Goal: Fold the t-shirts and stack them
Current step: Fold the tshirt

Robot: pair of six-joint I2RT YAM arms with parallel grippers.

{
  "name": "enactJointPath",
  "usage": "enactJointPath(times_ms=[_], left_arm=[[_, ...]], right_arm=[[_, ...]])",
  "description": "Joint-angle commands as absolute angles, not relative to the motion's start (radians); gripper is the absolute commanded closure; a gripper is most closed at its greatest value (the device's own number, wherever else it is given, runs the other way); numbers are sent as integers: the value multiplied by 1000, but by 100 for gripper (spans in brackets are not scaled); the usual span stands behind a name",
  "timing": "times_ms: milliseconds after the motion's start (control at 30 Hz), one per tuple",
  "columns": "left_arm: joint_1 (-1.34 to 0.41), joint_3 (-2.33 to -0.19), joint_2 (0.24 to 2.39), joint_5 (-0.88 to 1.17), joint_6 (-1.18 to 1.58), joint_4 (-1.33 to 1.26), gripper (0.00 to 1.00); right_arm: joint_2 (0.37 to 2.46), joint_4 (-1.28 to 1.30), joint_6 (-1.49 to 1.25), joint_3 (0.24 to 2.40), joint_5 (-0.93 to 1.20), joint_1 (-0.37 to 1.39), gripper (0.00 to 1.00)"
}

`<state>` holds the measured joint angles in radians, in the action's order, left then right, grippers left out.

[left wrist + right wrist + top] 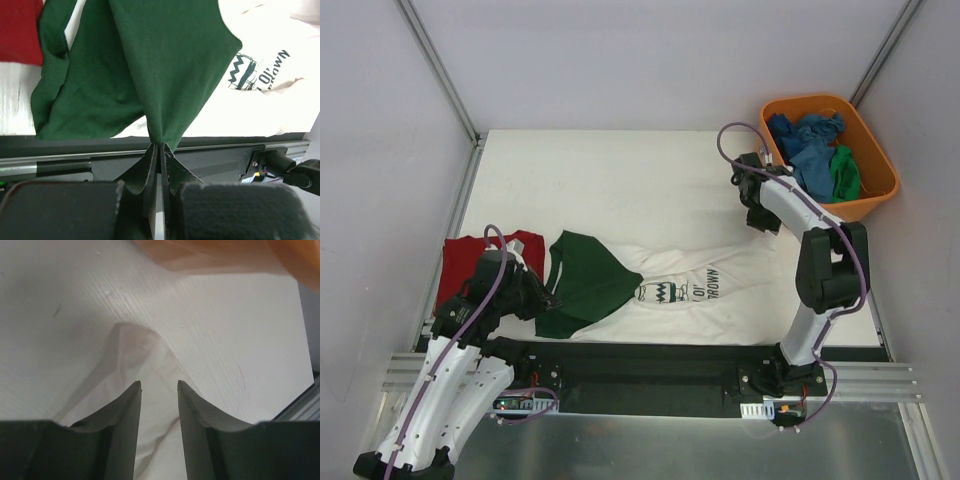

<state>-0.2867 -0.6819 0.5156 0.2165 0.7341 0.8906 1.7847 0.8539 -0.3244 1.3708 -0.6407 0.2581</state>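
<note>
Left gripper clenched on the dark green part of the white t-shirt, cloth drawn taut ahead of it, likely to carry that side over for a fold. Right gripper jaws apart, gripping nothing; white corner lies flat on the table just ahead of its tips. Red t-shirt beside left gripper, probably the stack base. Orange tub beyond right gripper.
</note>
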Motion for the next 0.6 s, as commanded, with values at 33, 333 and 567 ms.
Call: enactJointPath(times_ms=[33, 333, 567], left_arm=[[-287, -676, 503, 190, 759, 919, 100], [-287, -680, 508, 169, 758, 931, 100], [-287, -686, 508, 164, 758, 933, 100]], right_arm=[[1874, 882, -341, 1498, -586, 267, 60], [1971, 913, -365, 1480, -568, 275, 58], [1928, 945, -400, 1434, -659, 267, 76]])
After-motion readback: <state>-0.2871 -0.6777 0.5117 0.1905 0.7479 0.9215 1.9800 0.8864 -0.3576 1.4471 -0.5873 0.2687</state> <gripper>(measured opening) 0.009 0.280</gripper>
